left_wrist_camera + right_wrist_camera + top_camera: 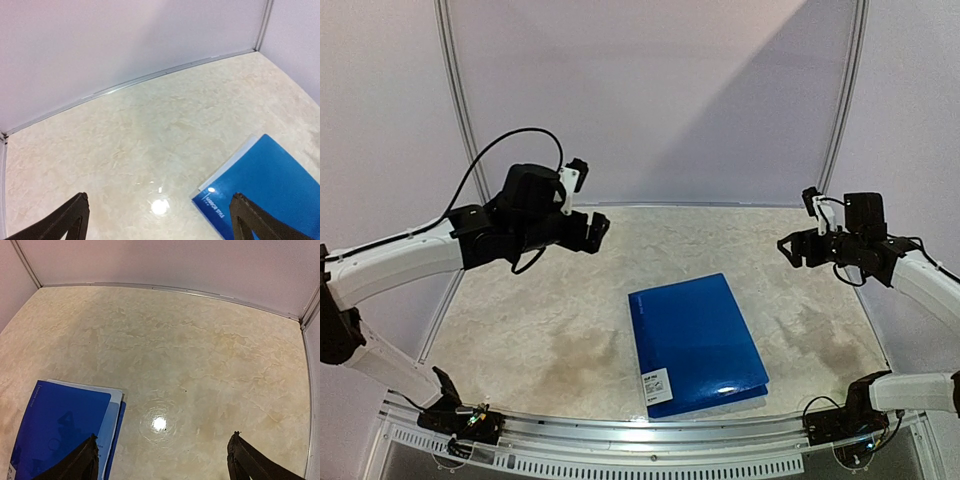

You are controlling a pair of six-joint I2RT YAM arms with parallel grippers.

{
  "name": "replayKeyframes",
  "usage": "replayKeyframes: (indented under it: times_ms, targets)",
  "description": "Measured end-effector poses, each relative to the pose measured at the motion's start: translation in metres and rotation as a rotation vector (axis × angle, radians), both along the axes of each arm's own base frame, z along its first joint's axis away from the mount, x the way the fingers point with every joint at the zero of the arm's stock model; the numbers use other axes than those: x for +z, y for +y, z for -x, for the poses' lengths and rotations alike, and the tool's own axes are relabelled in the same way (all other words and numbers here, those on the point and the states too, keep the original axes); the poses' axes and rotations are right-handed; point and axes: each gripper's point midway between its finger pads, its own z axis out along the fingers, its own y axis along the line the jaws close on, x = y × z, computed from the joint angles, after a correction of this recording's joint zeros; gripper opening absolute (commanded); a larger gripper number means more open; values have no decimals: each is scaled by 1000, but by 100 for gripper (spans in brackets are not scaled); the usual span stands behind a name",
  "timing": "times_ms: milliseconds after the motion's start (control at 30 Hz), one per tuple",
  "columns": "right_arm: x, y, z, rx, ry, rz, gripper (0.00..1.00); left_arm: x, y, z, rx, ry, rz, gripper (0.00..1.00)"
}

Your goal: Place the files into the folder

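Both pincers hang empty, fingers wide apart: left gripper (588, 203) at ten o'clock, right gripper (800, 222) at two o'clock. Blue folder (695, 340) lies closed on the table (520, 330) at five o'clock, with the white files (114, 407) peeking from under its cover. The task looks essentially finished.

Table (520, 300): beige marbled top, filling the centre.
Walls (650, 90): plain pale lilac panels at 9, 12 and 3 o'clock.
Strips (458, 90): metal uprights at 11 and 1 o'clock.
Shadows (575, 355): darker patches at 7 and 5 o'clock.
Glare (159, 423): small bright spot on the top.
Rail (620, 462): slotted metal edge at 6 o'clock.
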Motion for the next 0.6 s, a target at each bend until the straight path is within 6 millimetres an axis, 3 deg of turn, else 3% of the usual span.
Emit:
replayKeyframes:
  times_ms: [133, 233, 367, 600]
  targets:
    - [7, -28, -11, -110, -3, -33, 95, -19, 39, 1, 74, -42, -31, 99]
    - [13, -56, -19, -197, -20, -85, 99, -35, 56, 8, 85, -61, -29, 99]
    - [8, -75, -14, -247, -35, -127, 99, -31, 60, 7, 92, -96, 5, 99]
    - [-3, -76, -3, -246, -53, -123, 99, -35, 57, -10, 101, -80, 33, 99]
